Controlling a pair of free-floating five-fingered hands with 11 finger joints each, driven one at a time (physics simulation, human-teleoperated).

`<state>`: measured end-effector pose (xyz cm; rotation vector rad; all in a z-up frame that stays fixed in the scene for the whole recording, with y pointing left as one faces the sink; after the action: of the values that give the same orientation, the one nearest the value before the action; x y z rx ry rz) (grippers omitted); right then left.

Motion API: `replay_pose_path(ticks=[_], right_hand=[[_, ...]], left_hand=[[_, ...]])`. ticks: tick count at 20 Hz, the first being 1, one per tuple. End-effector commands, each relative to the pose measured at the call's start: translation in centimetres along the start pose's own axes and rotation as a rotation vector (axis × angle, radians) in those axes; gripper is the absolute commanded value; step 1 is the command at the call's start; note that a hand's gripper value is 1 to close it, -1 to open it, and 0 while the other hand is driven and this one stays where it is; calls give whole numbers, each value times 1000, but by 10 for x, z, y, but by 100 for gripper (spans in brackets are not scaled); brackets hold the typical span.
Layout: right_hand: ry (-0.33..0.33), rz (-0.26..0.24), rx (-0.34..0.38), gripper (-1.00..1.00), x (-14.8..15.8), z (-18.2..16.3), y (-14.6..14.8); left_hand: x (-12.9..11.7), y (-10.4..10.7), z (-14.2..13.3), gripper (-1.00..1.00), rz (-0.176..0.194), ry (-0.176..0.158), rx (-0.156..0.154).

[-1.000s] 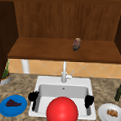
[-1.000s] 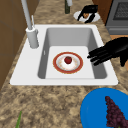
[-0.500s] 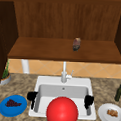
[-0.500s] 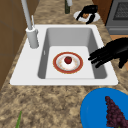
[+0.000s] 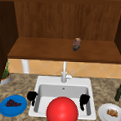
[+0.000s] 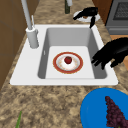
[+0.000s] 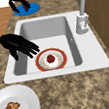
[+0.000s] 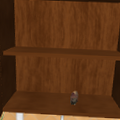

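Two robot hands, left [image 5: 32,96] and right [image 5: 84,99], slightly shifted at sink [image 5: 40,82] rims, fingers relaxed, holding nothing.

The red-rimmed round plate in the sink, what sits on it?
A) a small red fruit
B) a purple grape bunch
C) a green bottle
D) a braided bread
A: the small red fruit sits mid-plate on the red-rimmed round plate in the white sink.

Left of the sink [image 5: 40,80], a blue plate [image 5: 4,110] with grapes [image 5: 13,103]; right of it, a white plate [image 5: 104,115] with bread [image 5: 112,112] and a dark bottle [image 5: 118,92]; above it, a small jar [image 5: 76,44] on the shelf [image 5: 41,49].
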<state>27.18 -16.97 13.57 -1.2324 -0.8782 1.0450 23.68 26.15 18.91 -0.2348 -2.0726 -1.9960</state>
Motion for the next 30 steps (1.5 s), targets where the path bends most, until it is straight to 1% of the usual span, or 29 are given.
replay_pose_path(ticks=[1, 2, 6, 11, 16, 17, 19, 23, 26, 27, 30], right_hand=[[-48, 20, 40, -100, 21, 7, 7], [-56, 15, 38, -100, 22, 11, 6], [-77, 11, 52, -100, 42, 18, 10], [-169, 3, 65, -100, 56, 22, 18], [-267, -2, 105, -100, 70, 25, 23], [-280, 8, 111, -100, 76, 24, 28], [-268, 11, 88, -100, 89, 9, 39], [-241, 20, 88, -100, 115, -24, 62], [-242, 18, 84, -100, 129, -48, 79], [-242, 25, 76, -100, 135, -56, 86], [-246, 22, 65, -100, 142, -68, 110]], left_hand=[[0, 0, 0, 0, 0, 0, 0], [0, 0, 0, 0, -1, 1, 1], [0, 0, 0, 0, -5, 2, 3], [0, 0, 0, 0, -9, 4, 5], [-1, 0, 0, 0, -10, 5, 7], [-1, 0, 0, 0, -11, 5, 7], [-1, 0, 0, 0, -11, 5, 7], [-1, 0, 0, 0, -12, 6, 8], [-1, 0, 0, 0, -12, 6, 8], [-1, 0, 0, 0, -12, 6, 8], [-1, 0, 0, 0, -12, 6, 8]])
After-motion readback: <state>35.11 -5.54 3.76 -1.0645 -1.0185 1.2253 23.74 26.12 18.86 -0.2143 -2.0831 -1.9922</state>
